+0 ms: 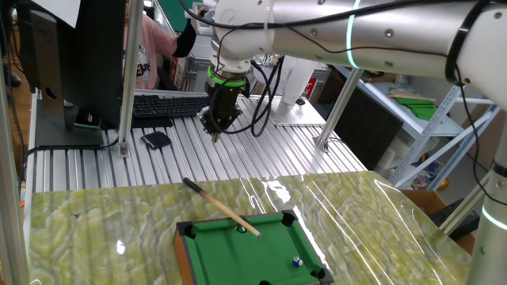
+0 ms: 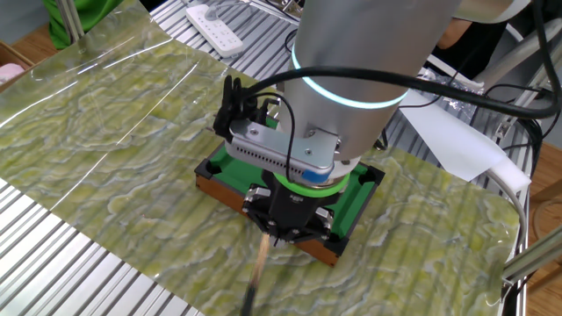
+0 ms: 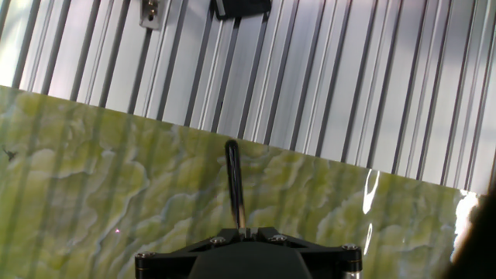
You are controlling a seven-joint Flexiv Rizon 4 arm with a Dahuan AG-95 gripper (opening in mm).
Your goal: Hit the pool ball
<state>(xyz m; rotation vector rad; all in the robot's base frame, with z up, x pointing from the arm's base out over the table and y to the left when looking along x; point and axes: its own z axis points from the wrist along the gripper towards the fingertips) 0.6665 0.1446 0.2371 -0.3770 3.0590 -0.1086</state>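
Note:
The mini green pool table (image 1: 238, 252) sits at the front of the marbled mat. The pool ball (image 1: 297, 260), blue with a white patch, lies on the felt near the table's right front corner. A wooden cue stick (image 1: 222, 209) with a dark butt lies slanted, its tip over the table's far rail. My gripper (image 1: 215, 128) hangs high above the cue, jaws shut on nothing. In the hand view the cue (image 3: 235, 182) lies on the mat below the gripper (image 3: 246, 231). In the other fixed view the gripper (image 2: 280, 234) and arm hide the ball.
A dark middle pocket sits in the far rail. A keyboard (image 1: 170, 104), a black flat object (image 1: 156, 140) and a monitor (image 1: 71, 55) stand on the ribbed metal bench behind. A power strip (image 2: 215, 17) and a white sheet (image 2: 457, 140) lie beyond the mat.

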